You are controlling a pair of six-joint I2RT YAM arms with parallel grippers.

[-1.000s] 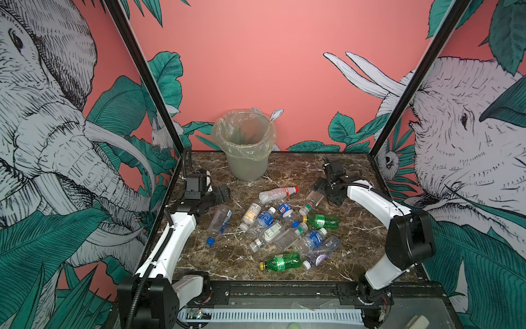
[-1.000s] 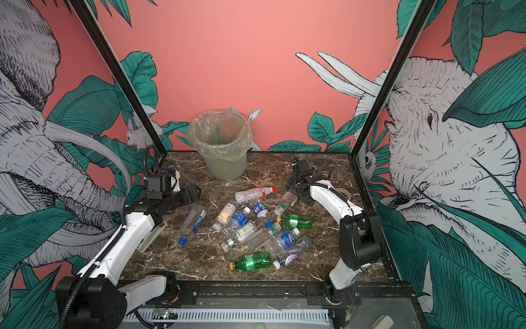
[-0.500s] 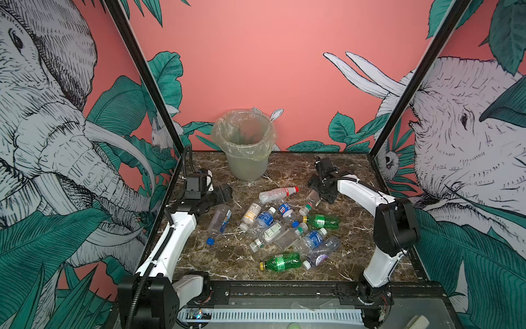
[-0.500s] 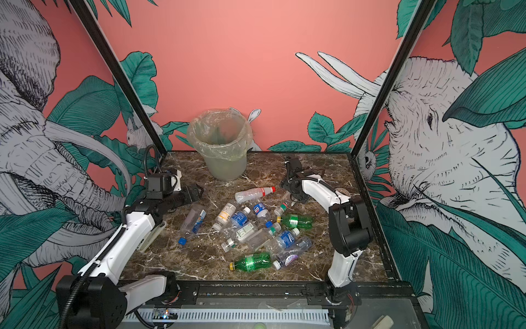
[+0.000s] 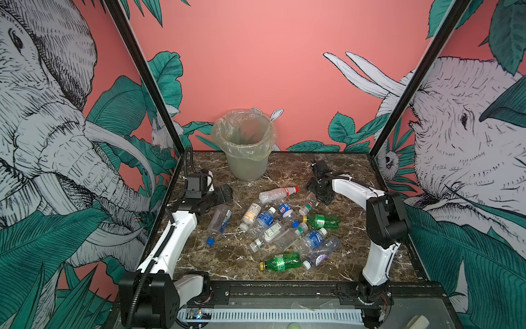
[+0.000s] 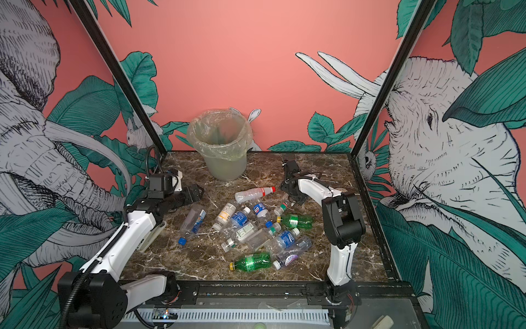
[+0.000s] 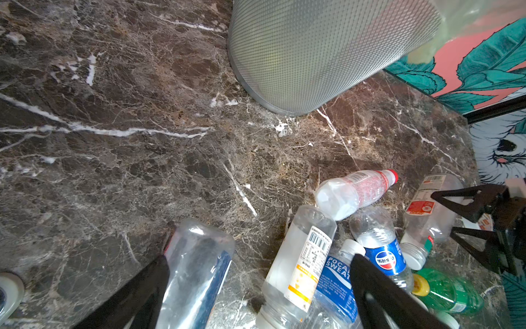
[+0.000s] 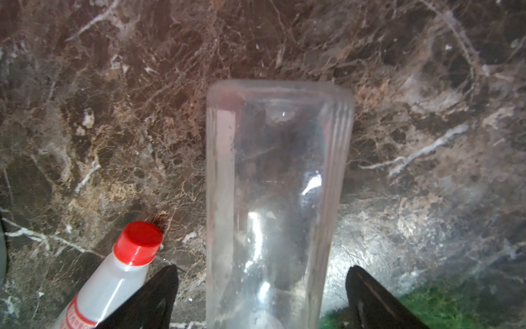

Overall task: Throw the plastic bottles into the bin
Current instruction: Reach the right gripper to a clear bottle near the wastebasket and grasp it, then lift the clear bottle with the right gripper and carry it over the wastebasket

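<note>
Several plastic bottles (image 5: 284,225) lie in a heap on the marble table, two of them green (image 5: 323,220) (image 5: 281,262). The bin (image 5: 244,148) (image 6: 220,148) (image 7: 313,51) stands at the back. My right gripper (image 5: 317,197) (image 6: 293,196) (image 8: 262,270) is open and straddles a clear bottle (image 8: 276,185) (image 5: 308,205). A gap shows on each side of that bottle. A red-capped bottle (image 8: 113,279) (image 5: 277,193) lies beside it. My left gripper (image 5: 224,193) (image 7: 260,257) is open above the table. A blue-labelled bottle (image 7: 196,273) (image 5: 219,223) lies by one of its fingers.
Dark frame posts (image 5: 148,79) and patterned walls close in the table on the left, right and back. Bare marble (image 7: 142,142) lies between my left gripper and the bin. A black rail (image 5: 284,287) runs along the front edge.
My right gripper has moved left and down from the back right onto the clear bottle at the heap's edge, and its jaws have narrowed a little. The left arm has stayed still.
</note>
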